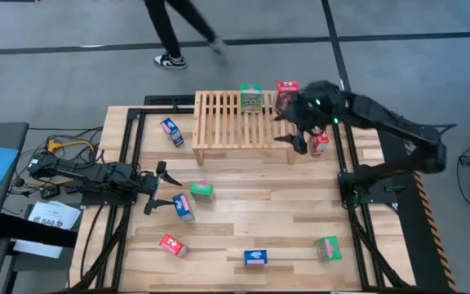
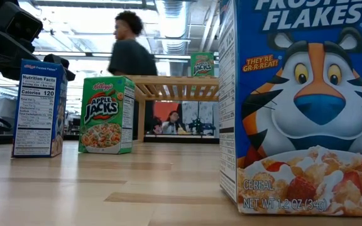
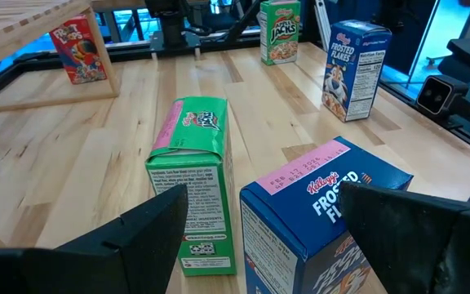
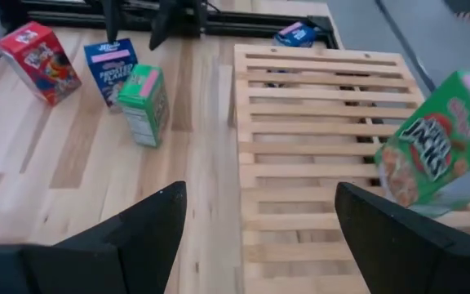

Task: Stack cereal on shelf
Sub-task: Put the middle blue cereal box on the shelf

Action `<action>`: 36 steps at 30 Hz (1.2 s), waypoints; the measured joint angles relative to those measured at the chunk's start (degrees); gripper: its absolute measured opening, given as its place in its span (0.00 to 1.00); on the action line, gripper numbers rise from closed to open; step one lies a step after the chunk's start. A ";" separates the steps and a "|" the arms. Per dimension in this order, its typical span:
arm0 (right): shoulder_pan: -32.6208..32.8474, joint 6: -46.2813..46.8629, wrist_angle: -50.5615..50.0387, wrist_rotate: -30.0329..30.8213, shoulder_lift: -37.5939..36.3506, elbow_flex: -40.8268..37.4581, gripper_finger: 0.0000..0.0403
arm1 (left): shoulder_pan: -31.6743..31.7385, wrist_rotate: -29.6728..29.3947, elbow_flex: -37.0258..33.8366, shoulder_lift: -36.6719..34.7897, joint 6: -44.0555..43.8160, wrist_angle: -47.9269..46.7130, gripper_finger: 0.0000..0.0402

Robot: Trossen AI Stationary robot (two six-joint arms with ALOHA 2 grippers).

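Note:
The shelf [image 1: 239, 122] is a slatted wood rack at the table's far side. A green cereal box [image 1: 250, 98] and a red one [image 1: 286, 91] stand on its far edge. My right gripper [image 1: 294, 140] hovers open above the shelf's right end, nothing between its fingers; in its wrist view the slats [image 4: 325, 147] and the green box [image 4: 435, 143] lie ahead of it. My left gripper [image 1: 163, 186] waits open at the table's left, facing a green box [image 3: 192, 180] and a blue box [image 3: 325, 212] that stand on the table just beyond its fingertips.
More cereal boxes stand on the table: red [image 1: 320, 143] by the shelf's right leg, blue [image 1: 171, 131] left of the shelf, red [image 1: 172, 245], blue [image 1: 256, 257] and green [image 1: 327, 248] along the near edge. A person [image 2: 131, 47] walks behind the table.

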 joint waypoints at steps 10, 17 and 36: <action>4.16 6.93 20.66 0.95 -16.92 -26.97 0.84 | -0.02 0.00 0.00 -0.01 0.00 0.01 0.76; 8.81 10.86 36.77 8.03 -27.04 -44.30 0.84 | -0.02 0.00 0.00 0.00 0.00 0.02 0.76; 17.04 12.99 52.27 19.66 -40.20 -66.37 0.84 | -0.01 0.00 0.00 -0.01 0.00 0.01 0.76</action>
